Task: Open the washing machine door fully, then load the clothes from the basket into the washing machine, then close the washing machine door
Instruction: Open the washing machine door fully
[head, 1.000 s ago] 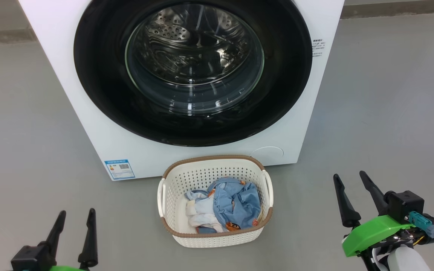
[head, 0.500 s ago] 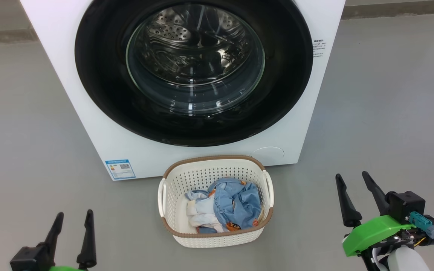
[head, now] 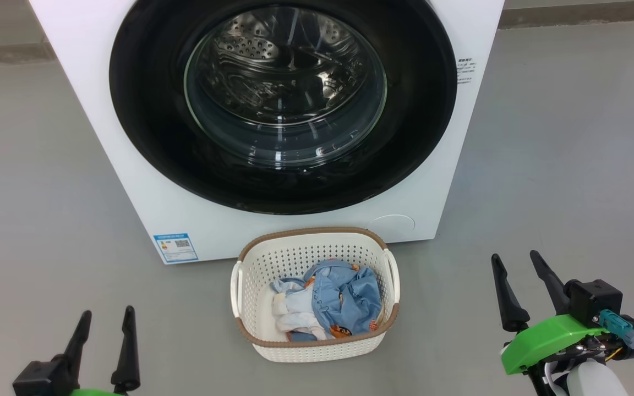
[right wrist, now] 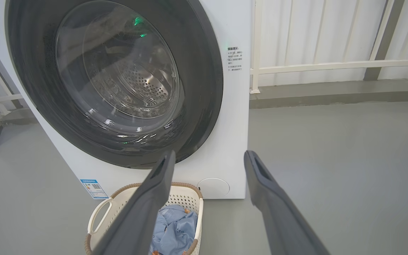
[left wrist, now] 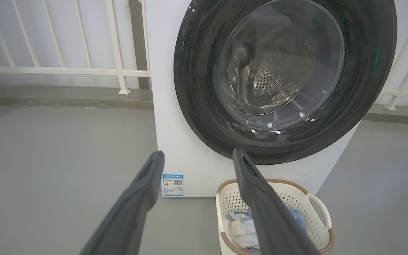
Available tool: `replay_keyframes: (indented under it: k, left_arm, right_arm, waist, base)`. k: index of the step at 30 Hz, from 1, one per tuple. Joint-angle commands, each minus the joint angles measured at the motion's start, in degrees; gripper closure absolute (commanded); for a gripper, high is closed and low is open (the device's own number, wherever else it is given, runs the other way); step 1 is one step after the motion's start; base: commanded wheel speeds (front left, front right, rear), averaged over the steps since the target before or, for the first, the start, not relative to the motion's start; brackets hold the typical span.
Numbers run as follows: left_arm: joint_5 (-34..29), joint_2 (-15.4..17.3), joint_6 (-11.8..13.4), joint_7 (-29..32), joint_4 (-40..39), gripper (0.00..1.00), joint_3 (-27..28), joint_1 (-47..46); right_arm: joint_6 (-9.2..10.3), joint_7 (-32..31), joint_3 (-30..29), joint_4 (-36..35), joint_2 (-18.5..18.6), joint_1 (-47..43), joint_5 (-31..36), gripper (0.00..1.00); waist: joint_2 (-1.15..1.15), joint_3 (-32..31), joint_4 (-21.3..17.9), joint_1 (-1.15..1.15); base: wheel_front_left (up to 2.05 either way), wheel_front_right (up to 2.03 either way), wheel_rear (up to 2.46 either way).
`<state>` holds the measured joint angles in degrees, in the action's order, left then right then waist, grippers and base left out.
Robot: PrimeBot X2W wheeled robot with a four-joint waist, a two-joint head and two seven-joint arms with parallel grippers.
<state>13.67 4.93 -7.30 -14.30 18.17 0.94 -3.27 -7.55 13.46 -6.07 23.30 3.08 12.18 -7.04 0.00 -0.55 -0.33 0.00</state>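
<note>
The grey floor (head: 47, 192) bears two things — the washing machine (head: 146, 187) and the basket (head: 317, 341).

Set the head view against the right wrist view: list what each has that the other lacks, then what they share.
Head view's extras: the left gripper, open and empty, and the basket's whole rim seen from above.
Right wrist view's extras: a white railing behind the washer, and green glints on the door glass.
Shared: the right gripper, open; the washer with its door shut; the blue sticker; the clothes lying in the basket.
</note>
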Motion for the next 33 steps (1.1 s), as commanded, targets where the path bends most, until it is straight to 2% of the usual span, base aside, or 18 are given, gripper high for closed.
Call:
replay_keyframes:
  k: [1,12,33]
  left_arm:
    - [-0.52,1.26,-0.05,-0.70,-1.01,0.00,1.92,-2.78]
    - [-1.76,1.20,0.10,-0.70,-0.38,0.00,2.16,-3.28]
    - [-1.41,0.50,-0.12,-0.70,-2.75,0.00,3.64,-3.44]
  right_arm:
    - [0.06,0.38,1.39,-1.25,-0.15,1.45,0.37,0.00]
    - [0.06,0.37,1.15,-1.44,-0.19,1.27,0.57,0.00]
    - [0.06,0.66,0.58,-2.24,-0.20,1.43,0.28,0.00]
  waist:
    - [0.00,0.02,-0.02,0.00]
    - [0.00,0.17,0.04,0.00]
    - [0.00,1.38,0.39,0.00]
  base:
    - [0.00,0.00,0.00]
    - [0.30,0.30,-0.60]
    - [1.00,1.00,-1.99]
